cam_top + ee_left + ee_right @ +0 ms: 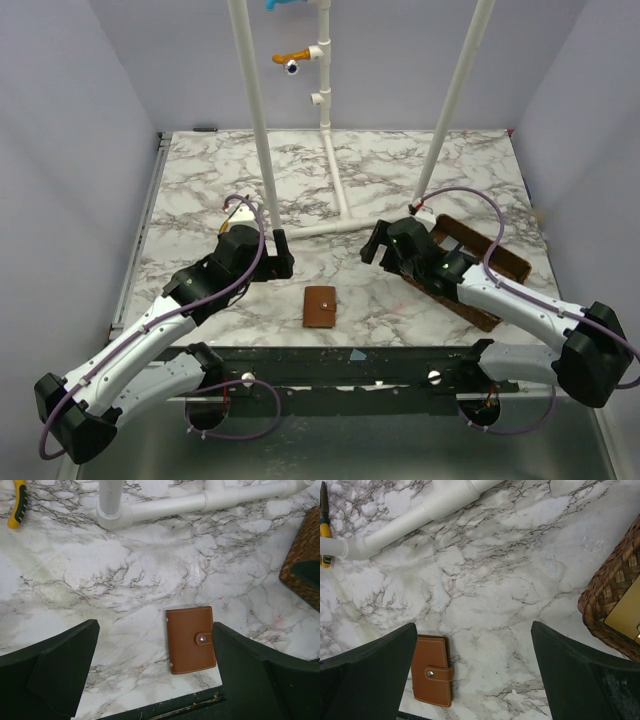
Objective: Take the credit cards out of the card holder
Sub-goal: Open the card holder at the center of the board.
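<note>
Two white-and-black robot arms trailing purple cables.
The left arm [140, 350] and right arm [515, 300] each have glossy white link shells between bulky black joint housings. A thin purple cable [462, 189] arcs along each arm and coils slack near its base. The jaws are broad, matte, very dark green wedges.

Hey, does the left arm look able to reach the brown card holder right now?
Probably yes: the card holder lies flat and snapped shut on the marble table, close to the open left gripper, with nothing between them.
</note>
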